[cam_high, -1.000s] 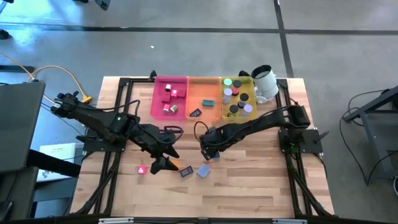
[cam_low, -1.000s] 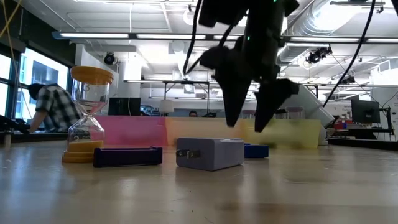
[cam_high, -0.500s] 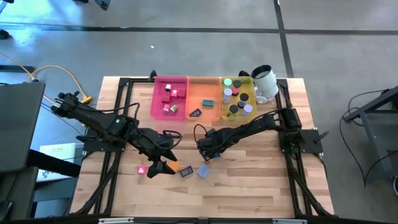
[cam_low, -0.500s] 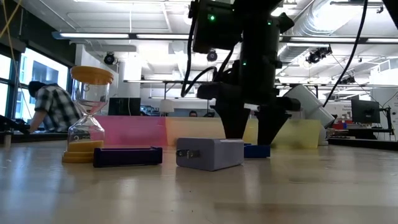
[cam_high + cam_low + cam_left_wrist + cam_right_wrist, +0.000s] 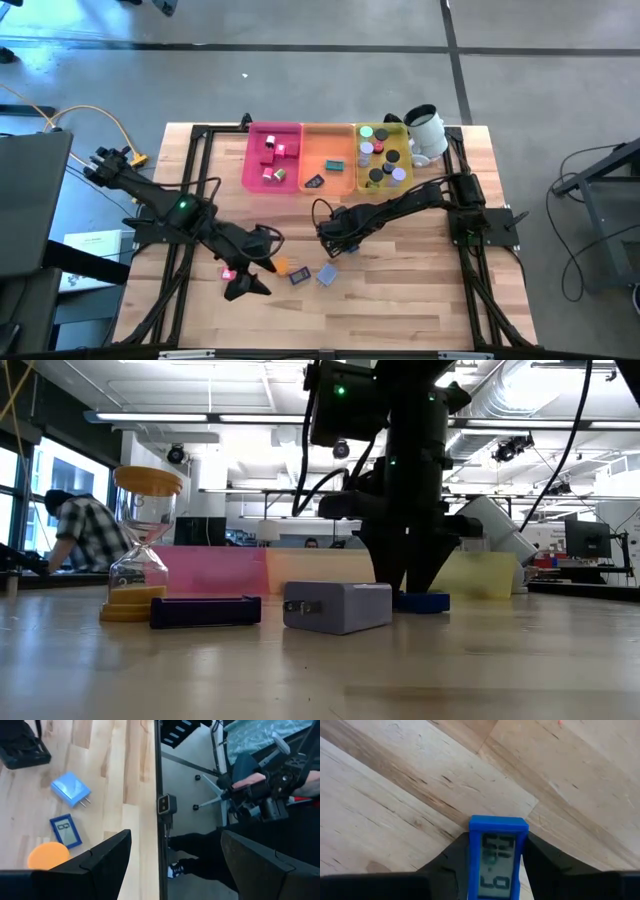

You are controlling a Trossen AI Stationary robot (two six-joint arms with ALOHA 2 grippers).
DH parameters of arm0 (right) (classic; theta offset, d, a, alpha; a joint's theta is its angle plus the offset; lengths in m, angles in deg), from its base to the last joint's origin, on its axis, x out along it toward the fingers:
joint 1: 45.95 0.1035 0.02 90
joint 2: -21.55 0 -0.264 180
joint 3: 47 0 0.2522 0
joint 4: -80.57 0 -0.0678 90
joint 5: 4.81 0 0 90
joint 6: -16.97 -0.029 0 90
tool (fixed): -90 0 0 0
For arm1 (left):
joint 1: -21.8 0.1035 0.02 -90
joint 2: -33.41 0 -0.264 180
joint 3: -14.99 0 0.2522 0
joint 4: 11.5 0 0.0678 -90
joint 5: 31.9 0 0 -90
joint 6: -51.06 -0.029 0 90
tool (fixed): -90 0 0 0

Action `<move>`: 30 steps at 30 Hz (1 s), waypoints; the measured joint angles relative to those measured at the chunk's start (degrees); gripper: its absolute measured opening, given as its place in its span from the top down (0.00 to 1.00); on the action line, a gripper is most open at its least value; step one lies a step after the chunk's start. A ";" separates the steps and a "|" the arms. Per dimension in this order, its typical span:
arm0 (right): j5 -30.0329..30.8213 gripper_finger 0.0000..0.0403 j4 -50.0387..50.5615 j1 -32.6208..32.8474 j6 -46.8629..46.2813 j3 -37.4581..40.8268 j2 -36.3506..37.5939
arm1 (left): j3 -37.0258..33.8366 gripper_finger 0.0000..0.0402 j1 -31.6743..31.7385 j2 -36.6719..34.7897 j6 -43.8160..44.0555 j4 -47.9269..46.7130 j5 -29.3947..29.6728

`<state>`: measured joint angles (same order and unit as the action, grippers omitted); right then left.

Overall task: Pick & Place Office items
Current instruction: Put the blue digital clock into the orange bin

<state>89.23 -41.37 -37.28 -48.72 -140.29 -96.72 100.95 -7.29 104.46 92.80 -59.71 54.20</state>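
Right gripper (image 5: 337, 247) at centre of the high view, down on the table (image 5: 400, 300), fingers clamped on a blue timer (image 5: 498, 857). The right wrist view shows the timer's display between both fingers; its lower end is cut off by the frame. In the low view the arm hides most of the timer; only a blue edge (image 5: 425, 601) shows at its base.

Left gripper (image 5: 243, 287) at lower left of the high view, fingers apart, nothing between them in the left wrist view. A small pink piece (image 5: 229, 273) lies just beside it, partly under the arm.

Loose on the table, lower centre: orange-capped hourglass (image 5: 279, 266), dark flat rectangle (image 5: 299, 277), blue plug block (image 5: 326, 275). The left wrist view cuts the hourglass off at the fingers.

Upper centre: pink tray (image 5: 255, 160), orange tray (image 5: 330, 140) and yellow tray (image 5: 402, 130) hold small pieces, too tiny to identify. White cup (image 5: 426, 128) sits right of the trays.

Low view, left: the same hourglass.
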 joint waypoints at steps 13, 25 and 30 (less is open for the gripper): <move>0.08 0.67 7.56 0.03 5.03 0.07 10.53 | -0.04 0.25 -1.59 0.00 -0.56 -0.20 7.15; 4.35 0.67 12.60 -8.42 21.73 -8.18 21.83 | -0.09 0.25 7.50 -0.02 0.13 0.48 5.18; 4.68 0.67 16.86 -14.12 30.39 -15.87 22.31 | -0.09 0.25 10.16 -0.02 1.24 0.63 5.18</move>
<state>93.91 -24.51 -51.40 -18.32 -156.16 -74.42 100.87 2.87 104.43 94.04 -59.08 59.38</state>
